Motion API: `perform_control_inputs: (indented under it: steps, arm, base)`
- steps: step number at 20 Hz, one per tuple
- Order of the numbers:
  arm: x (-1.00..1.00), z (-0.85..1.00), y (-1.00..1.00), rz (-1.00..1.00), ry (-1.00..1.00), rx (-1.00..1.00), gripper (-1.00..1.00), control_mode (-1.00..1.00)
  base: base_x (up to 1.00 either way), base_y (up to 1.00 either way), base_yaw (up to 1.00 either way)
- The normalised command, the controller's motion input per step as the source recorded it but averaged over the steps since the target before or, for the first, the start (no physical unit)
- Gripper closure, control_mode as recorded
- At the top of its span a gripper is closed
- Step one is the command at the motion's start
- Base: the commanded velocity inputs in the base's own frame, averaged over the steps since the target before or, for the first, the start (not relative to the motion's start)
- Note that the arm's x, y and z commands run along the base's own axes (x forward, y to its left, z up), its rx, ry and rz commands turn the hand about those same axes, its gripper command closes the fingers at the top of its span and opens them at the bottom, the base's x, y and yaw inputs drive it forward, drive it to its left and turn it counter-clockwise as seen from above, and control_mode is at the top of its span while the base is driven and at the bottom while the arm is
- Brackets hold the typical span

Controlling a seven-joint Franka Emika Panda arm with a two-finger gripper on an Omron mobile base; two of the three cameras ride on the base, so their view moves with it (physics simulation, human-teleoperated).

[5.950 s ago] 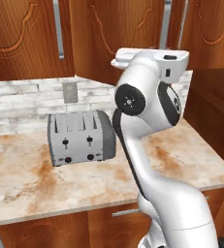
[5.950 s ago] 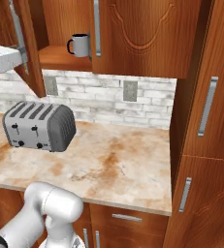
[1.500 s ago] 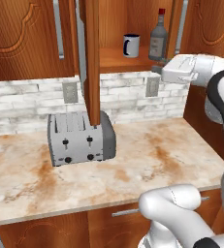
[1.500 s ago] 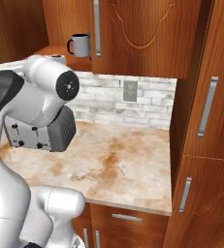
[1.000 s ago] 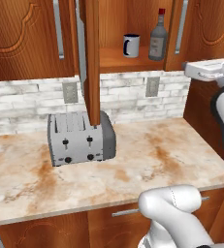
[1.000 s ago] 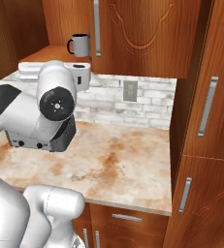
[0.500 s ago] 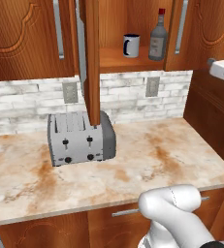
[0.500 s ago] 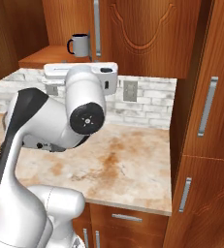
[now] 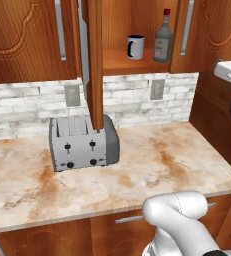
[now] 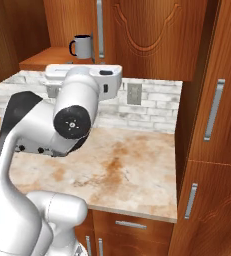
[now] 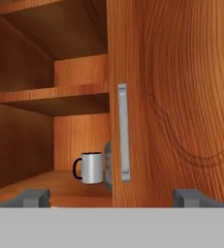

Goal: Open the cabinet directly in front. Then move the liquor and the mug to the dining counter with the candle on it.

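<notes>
From the hand view I see the mug [image 11: 90, 167] on the bottom shelf of the cabinet [image 11: 171, 97], ahead and left of my gripper [image 11: 112, 197], whose jaws stand wide apart and hold nothing. The shut door's upright handle [image 11: 123, 133] is dead ahead. The left base view adds the bottle [image 9: 163, 38] standing beside the mug, above the counter to the right of the toaster [image 9: 83, 141].
</notes>
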Motion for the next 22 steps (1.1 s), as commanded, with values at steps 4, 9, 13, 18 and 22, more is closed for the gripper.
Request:
perform_control_inputs:
  steps: [4, 9, 13, 18, 22]
  arm:
    - [0.01, 0.0, 0.0, -0.2, 0.0, 0.0, -1.0, -1.0]
    - [0.02, 0.0, 0.0, -0.09, 0.0, 0.0, -1.0, -1.0]
    - [0.06, 0.0, 0.0, 0.0, 0.0, 0.0, -1.0, -1.0]
    - [0.29, 0.0, 0.0, 0.05, 0.01, 0.0, -1.0, -1.0]
    - [0.46, 0.0, 0.0, 0.0, 0.02, 0.0, -1.0, -1.0]
  base:
    - [0.0, 0.0, 0.0]
    - [0.0, 0.0, 0.0]
    - [0.0, 0.0, 0.0]
    - [0.0, 0.0, 0.0]
    - [0.0, 0.0, 0.0]
